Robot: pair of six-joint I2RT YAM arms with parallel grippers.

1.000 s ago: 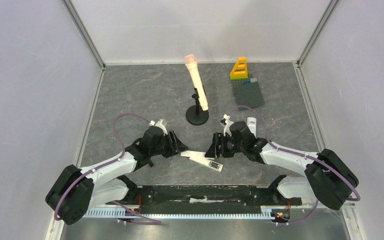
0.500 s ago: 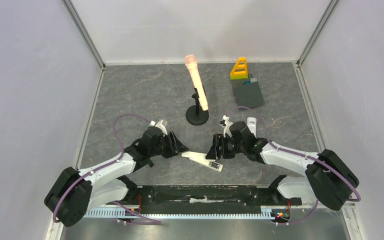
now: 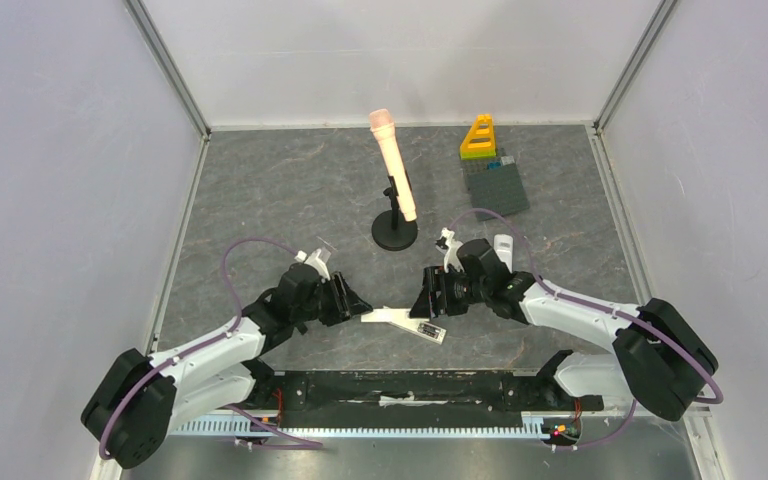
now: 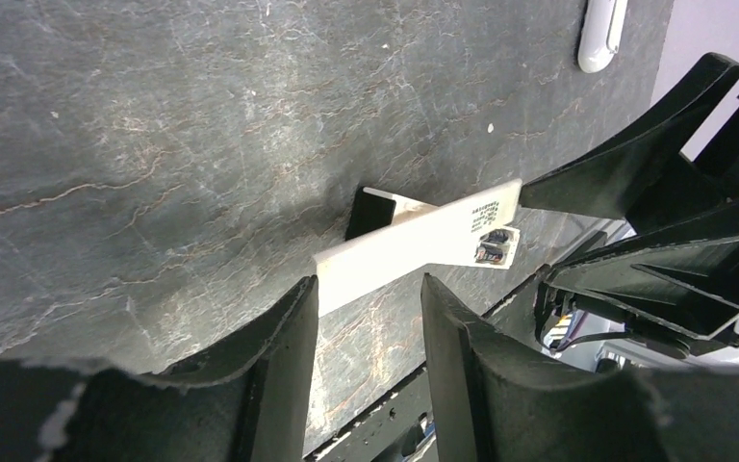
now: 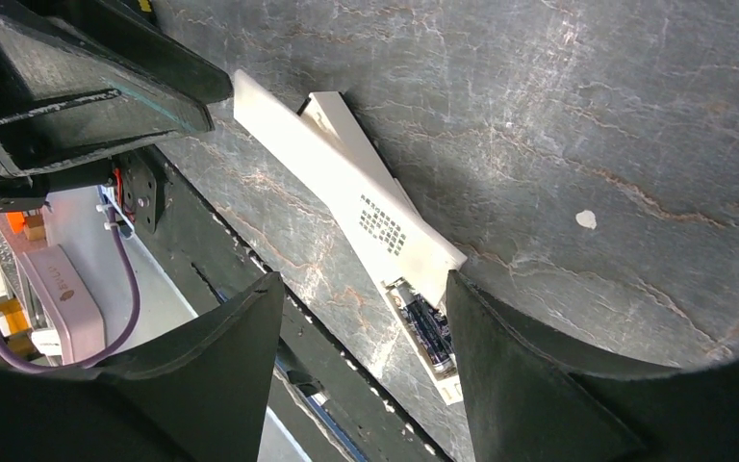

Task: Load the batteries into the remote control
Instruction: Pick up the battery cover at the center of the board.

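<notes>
A white remote control (image 3: 400,320) lies flat on the table between my two grippers, its back up. At its right end the compartment stands uncovered, with dark batteries (image 5: 428,327) lying inside it; they also show as batteries (image 4: 494,243) in the left wrist view. A white cover (image 5: 332,111) lies across the top of the remote. My left gripper (image 4: 366,289) is open, and the remote's left end (image 4: 356,274) sits just beyond its fingertips. My right gripper (image 5: 361,289) is open over the battery end, one finger touching the white cover's right end.
A peach microphone (image 3: 390,160) leans on a black round stand (image 3: 395,232) behind the remote. A second white remote (image 3: 502,248) lies by the right arm. Yellow bricks (image 3: 478,138) and a grey baseplate (image 3: 497,186) sit at the back right. Side walls enclose the table.
The left arm has drawn a little toward the near edge, and its jaws have narrowed, with one finger at the white cover's left end. The right arm has stayed still.
</notes>
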